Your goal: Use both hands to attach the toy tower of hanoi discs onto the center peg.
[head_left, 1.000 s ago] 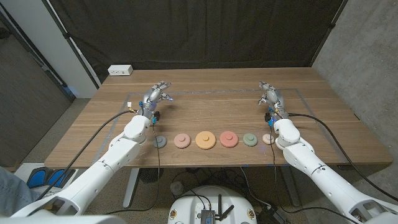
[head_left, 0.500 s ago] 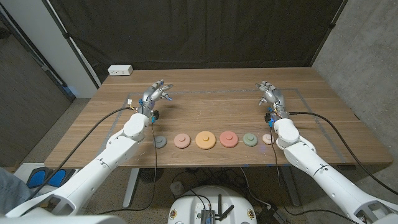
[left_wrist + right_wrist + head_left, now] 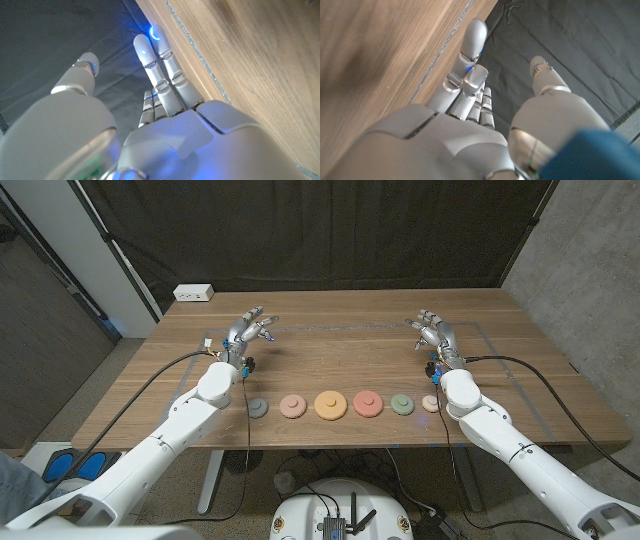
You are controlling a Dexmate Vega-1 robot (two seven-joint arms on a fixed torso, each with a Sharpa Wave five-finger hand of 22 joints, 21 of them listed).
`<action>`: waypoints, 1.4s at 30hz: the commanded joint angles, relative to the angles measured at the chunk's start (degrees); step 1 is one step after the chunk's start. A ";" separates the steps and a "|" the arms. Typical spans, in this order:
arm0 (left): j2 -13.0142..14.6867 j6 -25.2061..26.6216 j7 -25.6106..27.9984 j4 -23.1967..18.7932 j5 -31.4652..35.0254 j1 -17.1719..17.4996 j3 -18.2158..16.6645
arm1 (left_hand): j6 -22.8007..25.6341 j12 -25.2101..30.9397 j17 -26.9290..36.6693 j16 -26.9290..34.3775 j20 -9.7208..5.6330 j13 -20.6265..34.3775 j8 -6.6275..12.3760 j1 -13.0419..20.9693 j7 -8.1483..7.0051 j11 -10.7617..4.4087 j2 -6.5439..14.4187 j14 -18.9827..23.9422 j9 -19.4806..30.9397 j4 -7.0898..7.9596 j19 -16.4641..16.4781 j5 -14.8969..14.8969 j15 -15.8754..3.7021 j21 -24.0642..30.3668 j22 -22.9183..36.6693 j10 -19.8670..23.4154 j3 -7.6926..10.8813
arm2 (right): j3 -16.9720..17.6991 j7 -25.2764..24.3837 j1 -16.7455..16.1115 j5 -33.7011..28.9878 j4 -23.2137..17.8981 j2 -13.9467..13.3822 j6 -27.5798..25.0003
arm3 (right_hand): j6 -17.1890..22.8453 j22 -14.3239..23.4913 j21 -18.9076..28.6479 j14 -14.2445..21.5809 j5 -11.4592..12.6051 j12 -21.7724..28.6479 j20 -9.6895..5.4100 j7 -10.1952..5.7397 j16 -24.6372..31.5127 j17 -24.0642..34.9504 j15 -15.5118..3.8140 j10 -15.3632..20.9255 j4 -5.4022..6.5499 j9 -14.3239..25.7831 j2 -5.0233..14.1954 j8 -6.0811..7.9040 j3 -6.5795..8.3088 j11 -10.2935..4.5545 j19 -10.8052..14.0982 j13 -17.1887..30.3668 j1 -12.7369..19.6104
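Head view shows the left hand (image 3: 247, 332) and the right hand (image 3: 433, 333) raised over the far half of the wooden bench (image 3: 340, 355), fingers spread apart and holding nothing. The task's things lie well nearer, in a left-to-right row along the near edge: a small grey disc (image 3: 258, 408), a pink disc (image 3: 293, 406), a larger orange disc (image 3: 331, 404), a salmon-pink round piece with a raised centre (image 3: 367, 402), a green disc (image 3: 402, 404) and a small pale disc (image 3: 431, 403) beside the right forearm. All lie flat, faces up, so the row's long axis runs across the bench. The likely next step is a reach back toward the row; each hand would do well to come down from above on an outer disc and pinch its rim without nudging its neighbours. Whether the raised centre is the peg cannot be told.
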 commanded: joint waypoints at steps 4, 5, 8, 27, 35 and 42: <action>0.98 2.10 4.86 -2.06 6.30 0.39 0.43 | 1.73 0.75 -0.11 1.09 -4.25 0.43 0.65 1.89 -0.43 -0.65 0.26 0.78 0.19 0.28 0.85 0.35 -3.07 0.93 -0.05 1.56 -0.75 | -0.57 -1.33 -0.27 -3.78 -3.12 -2.40 -4.36 | 0.76 -0.19 -0.07 -0.03 0.16 0.64 0.34 -1.18 -0.30 0.21 -3.02 0.36 0.45 0.31 0.91 0.50 0.20 -0.23 -0.02 0.55 0.23; 0.98 2.61 5.35 -2.18 7.08 0.24 0.66 | 2.04 0.81 -0.13 1.26 -4.24 0.48 0.74 2.07 -0.51 -0.86 0.32 0.91 0.20 0.33 0.84 0.34 -3.07 1.06 0.01 1.73 -0.88 | -0.73 -1.47 -0.25 -4.44 -3.39 -2.75 -4.72 | 0.59 -0.23 -0.06 -0.04 0.18 0.78 0.34 -1.24 -0.33 0.24 -3.02 0.64 0.49 0.33 0.94 0.44 0.18 -0.38 -0.03 0.65 0.24; 0.58 5.94 8.35 -2.51 10.63 -0.62 1.72 | 3.13 1.01 -0.45 1.47 -4.25 0.62 1.06 2.38 -0.67 -0.95 0.47 1.07 0.24 0.53 0.90 0.29 -3.06 1.32 0.01 2.22 -1.30 | -0.95 -1.72 -0.26 -5.70 -4.28 -3.57 -6.10 | 1.03 -0.58 -0.19 -0.31 0.32 1.15 0.36 -0.84 -0.74 0.15 -3.02 1.14 0.64 0.39 1.06 0.61 0.10 -0.76 -0.29 1.26 0.26; 0.19 13.44 12.65 -0.69 24.08 -5.44 7.53 | 6.72 2.05 -1.11 3.90 -3.55 1.36 1.56 3.27 -1.68 -1.80 0.53 2.83 0.39 0.98 0.83 -0.10 -2.98 3.17 0.65 5.37 -4.09 | -2.59 -2.41 0.32 -12.89 -4.10 -7.13 -9.48 | 0.70 -1.34 -0.36 -1.51 0.78 0.94 0.43 -0.61 -2.13 -0.22 -2.99 -0.05 0.76 0.45 1.14 0.40 -0.18 -0.51 -1.01 2.72 0.31; 2.41 13.41 12.85 -2.58 26.17 -4.97 6.98 | 6.47 1.85 -1.47 3.98 -3.32 1.50 1.29 3.41 -1.73 -1.77 0.53 2.50 0.39 1.02 0.27 -0.14 -2.98 3.21 0.57 5.01 -4.57 | -2.85 -5.04 -0.78 -16.46 -7.79 -7.90 -13.89 | 0.56 -2.10 -0.67 -2.66 0.99 0.79 0.45 -1.15 -3.50 -0.89 -3.02 -0.80 0.72 0.49 1.35 0.34 -0.30 -1.29 -1.62 3.50 0.61; 2.45 13.47 13.31 -2.21 27.63 -5.67 7.06 | 6.33 1.77 -1.66 4.07 -3.32 1.57 1.14 3.48 -1.73 -1.72 0.64 2.37 0.40 1.08 0.22 -0.15 -2.97 3.33 0.53 4.89 -4.82 | -4.22 -8.79 -0.32 -20.82 -7.26 -6.71 -14.06 | 1.05 -2.28 -0.45 -3.07 1.04 0.86 0.53 -1.58 -4.37 -1.13 -3.00 -0.85 0.97 0.55 1.75 0.55 -0.53 -1.46 -1.87 4.17 0.45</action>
